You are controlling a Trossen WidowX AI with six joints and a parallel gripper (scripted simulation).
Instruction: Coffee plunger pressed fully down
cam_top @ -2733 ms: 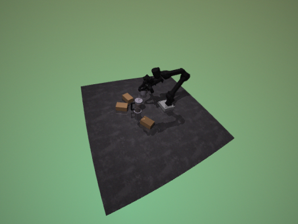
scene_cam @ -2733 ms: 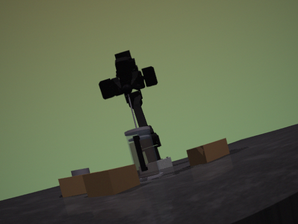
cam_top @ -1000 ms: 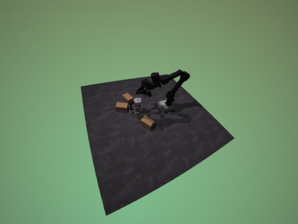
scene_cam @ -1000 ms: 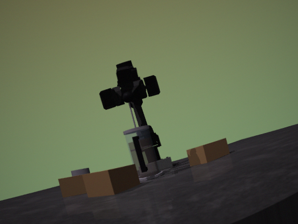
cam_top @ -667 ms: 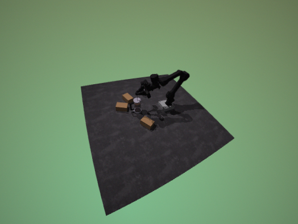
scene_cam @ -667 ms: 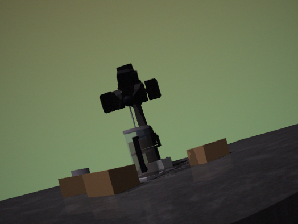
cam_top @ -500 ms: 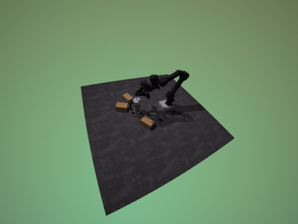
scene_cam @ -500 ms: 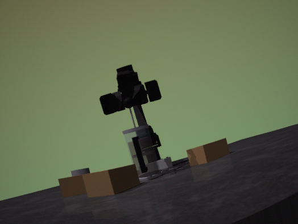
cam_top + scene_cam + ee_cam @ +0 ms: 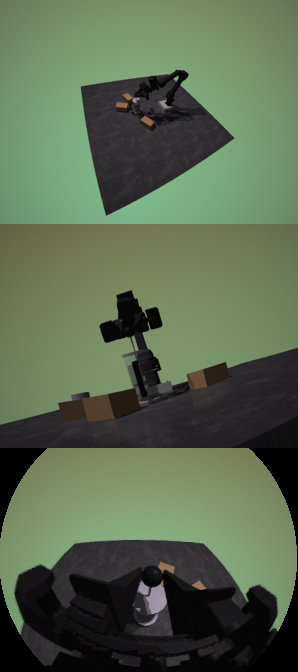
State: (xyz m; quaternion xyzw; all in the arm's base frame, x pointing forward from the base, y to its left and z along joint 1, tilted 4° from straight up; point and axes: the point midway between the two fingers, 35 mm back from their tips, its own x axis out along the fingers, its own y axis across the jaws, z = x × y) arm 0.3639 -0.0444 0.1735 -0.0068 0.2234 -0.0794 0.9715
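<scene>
Wrist view: gripper part-closed, clamped on black plunger knob.

The top view looks down steeply from high and far off, the dark mat a tilted patch with the arm near its 1 o'clock part. The exterior view sits low, almost at mat level, near, facing the coffee press and tilted. The wrist view rides behind the gripper, close, looking past its fingers at the press, which all three views share
</scene>
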